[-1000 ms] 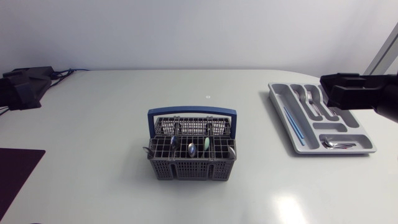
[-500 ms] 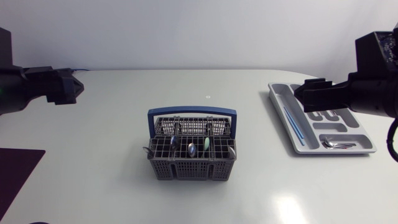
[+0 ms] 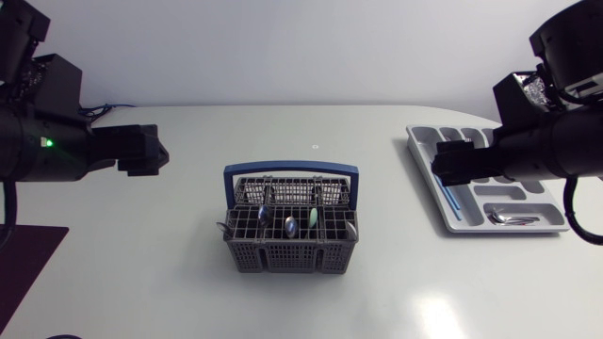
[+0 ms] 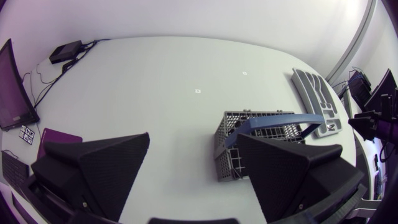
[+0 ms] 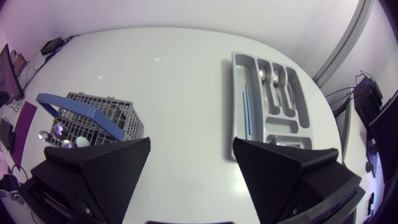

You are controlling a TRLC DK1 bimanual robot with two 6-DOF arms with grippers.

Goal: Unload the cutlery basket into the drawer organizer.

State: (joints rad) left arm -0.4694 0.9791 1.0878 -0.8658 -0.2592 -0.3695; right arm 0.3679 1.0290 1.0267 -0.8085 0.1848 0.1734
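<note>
The grey cutlery basket (image 3: 290,235) with a blue handle (image 3: 290,170) stands mid-table, several spoons upright in its front cells. At the right lies the grey drawer organizer (image 3: 551,212), holding forks, spoons and two thin blue sticks. My left gripper (image 3: 143,151) hovers high, left of the basket, open and empty. My right gripper (image 3: 454,165) hangs over the organizer's left edge, open and empty too. In the left wrist view the basket (image 4: 261,140) lies ahead to the right, mostly beyond the right finger. The right wrist view shows basket (image 5: 93,121) and organizer (image 5: 270,99) ahead of the gripper (image 5: 189,177).
A dark purple mat (image 3: 26,256) lies at the table's front left edge. A small black box (image 4: 65,51) with cables sits at the far left corner. Bare table surrounds the basket on all sides.
Both arms have come in from the sides toward the middle, the left one toward the basket and the right one across the organizer. Basket and cutlery have not moved.
</note>
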